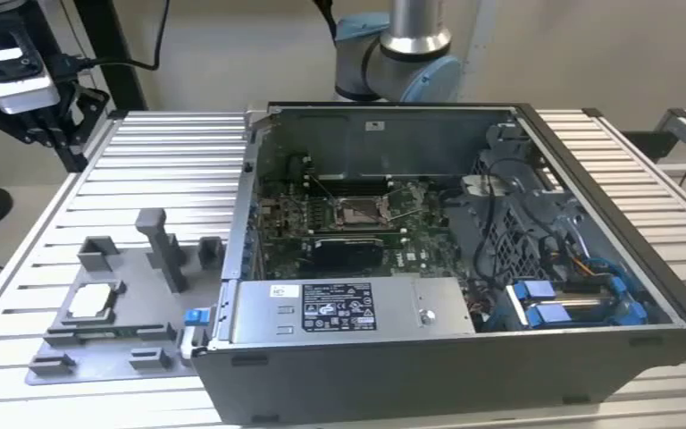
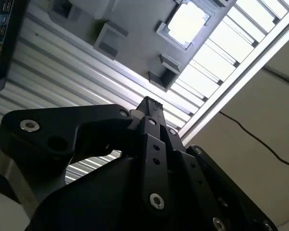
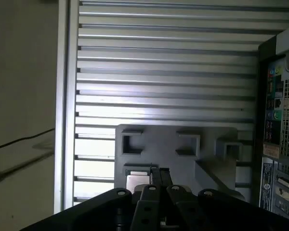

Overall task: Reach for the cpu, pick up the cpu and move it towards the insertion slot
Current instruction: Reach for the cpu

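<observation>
claw (image 2: 151, 101) pressed together, empty | cpu (image 1: 93, 301) in grey fixture (image 1: 140, 315) (well apart)

Soft, even light fills the exterior view: the ribbed silver aluminium table (image 1: 164, 152) is bright, the inside of the open grey metal computer case (image 1: 391, 143) dimmer. In the second wrist view the small silvery-white square cpu (image 2: 187, 21) and the table slats beside it glare almost white. In both wrist views the black gripper (image 3: 157, 170), close to the lens, is a dark, underlit but clear-edged mass.
</observation>
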Motion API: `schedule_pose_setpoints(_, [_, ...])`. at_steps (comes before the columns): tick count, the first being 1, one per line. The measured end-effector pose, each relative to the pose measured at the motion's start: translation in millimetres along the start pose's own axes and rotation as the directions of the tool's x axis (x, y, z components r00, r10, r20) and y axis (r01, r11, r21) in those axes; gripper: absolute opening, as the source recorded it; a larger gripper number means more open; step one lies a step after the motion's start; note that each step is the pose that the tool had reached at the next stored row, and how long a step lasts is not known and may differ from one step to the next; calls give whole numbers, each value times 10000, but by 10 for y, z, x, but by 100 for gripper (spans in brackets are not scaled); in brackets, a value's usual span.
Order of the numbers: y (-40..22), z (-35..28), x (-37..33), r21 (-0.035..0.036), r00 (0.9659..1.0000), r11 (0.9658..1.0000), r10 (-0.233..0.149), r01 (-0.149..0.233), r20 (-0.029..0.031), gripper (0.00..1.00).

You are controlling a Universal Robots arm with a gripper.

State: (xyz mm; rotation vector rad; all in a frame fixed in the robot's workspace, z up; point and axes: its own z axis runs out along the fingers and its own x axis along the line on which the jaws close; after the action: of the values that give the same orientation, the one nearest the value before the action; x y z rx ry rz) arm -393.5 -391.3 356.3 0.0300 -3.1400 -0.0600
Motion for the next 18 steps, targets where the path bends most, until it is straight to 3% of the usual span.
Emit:
schedule_pose_setpoints(4, [-12,-1,13,0,10000,10000,0,0,-1,0])
schedule_pose_setpoints(8, [-80,-1,55,-1,10000,10000,0,0,-1,0])
schedule_pose_setpoints(18, [-328,4,148,-1,10000,10000,-1,1,0,0])
